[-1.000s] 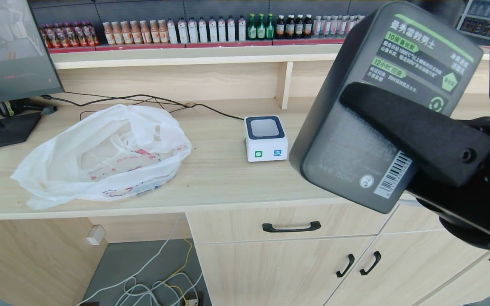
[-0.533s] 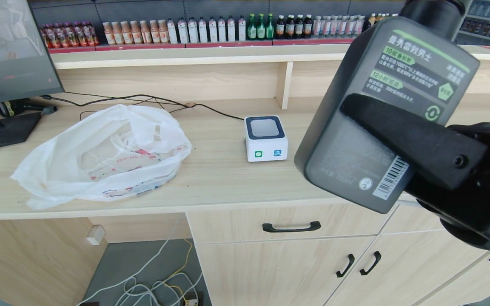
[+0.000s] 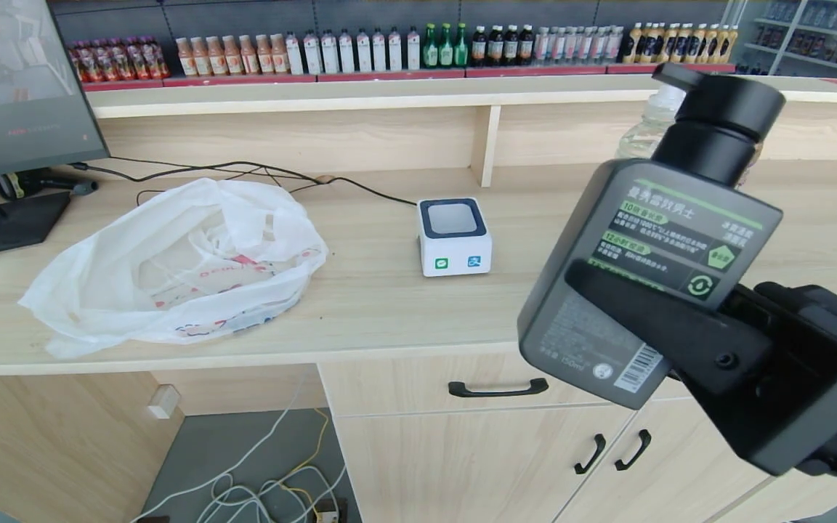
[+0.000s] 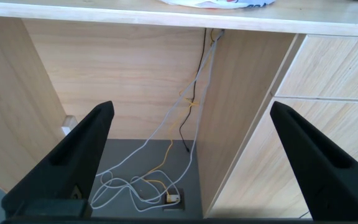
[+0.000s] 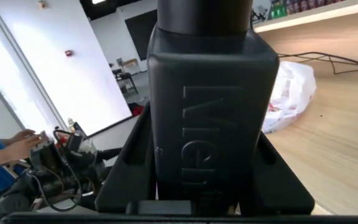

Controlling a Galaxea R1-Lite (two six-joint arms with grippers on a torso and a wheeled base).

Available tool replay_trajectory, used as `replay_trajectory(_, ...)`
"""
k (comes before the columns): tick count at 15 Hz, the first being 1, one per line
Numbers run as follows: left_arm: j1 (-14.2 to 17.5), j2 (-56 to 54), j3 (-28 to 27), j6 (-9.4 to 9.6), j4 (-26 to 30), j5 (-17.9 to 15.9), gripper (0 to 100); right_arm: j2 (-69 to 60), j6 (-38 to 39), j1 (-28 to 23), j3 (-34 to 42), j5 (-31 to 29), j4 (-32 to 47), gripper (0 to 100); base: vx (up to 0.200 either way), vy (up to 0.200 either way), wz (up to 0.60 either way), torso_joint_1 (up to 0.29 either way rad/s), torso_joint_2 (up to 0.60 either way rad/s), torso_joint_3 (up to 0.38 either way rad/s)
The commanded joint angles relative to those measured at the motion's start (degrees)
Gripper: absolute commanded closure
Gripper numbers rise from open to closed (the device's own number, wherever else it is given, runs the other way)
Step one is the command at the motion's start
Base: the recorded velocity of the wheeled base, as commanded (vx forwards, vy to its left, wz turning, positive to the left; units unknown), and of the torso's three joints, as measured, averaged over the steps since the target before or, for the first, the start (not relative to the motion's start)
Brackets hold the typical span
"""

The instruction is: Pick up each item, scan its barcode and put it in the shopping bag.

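Note:
My right gripper (image 3: pixel 651 319) is shut on a dark grey pump bottle (image 3: pixel 669 240), held in the air off the counter's front right, pump cap tilted up and away. Its barcode label (image 3: pixel 636 368) faces the head camera near the bottle's base. In the right wrist view the same bottle (image 5: pixel 210 112) stands between my fingers (image 5: pixel 126 168). The white scanner box (image 3: pixel 454 236) sits mid-counter, left of the bottle. The white shopping bag (image 3: pixel 179 265) lies open on the counter's left part. My left gripper (image 4: pixel 191 162) hangs open in front of the counter, holding nothing.
A monitor (image 3: pixel 19 94) stands at the counter's far left, with cables (image 3: pixel 244 171) running behind the bag. A clear plastic bottle (image 3: pixel 651 123) stands on the counter behind the held one. A shelf of drinks (image 3: pixel 389 47) lines the back. Drawers (image 3: pixel 498 388) sit under the counter.
My right gripper has carried the pump bottle downward and away from the head camera; its pump cap has come into sight and the clear bottle behind has been uncovered.

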Motion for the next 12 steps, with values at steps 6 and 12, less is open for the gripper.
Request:
replay_trajectory(6, 0.0, 0.0, 0.0, -0.01, 0.0, 0.0, 0, 0.0, -11.6, -2.9, 7.2, -8.8, 0.4, 100, 0.000, 0.000, 0.00, 0.000, 0.00, 0.000)
replay_trajectory(12, 0.0, 0.0, 0.0, -0.01, 0.0, 0.0, 0, 0.9, -20.8, -7.1, 7.2, -26.9, 0.7, 100, 0.000, 0.000, 0.00, 0.000, 0.00, 0.000)
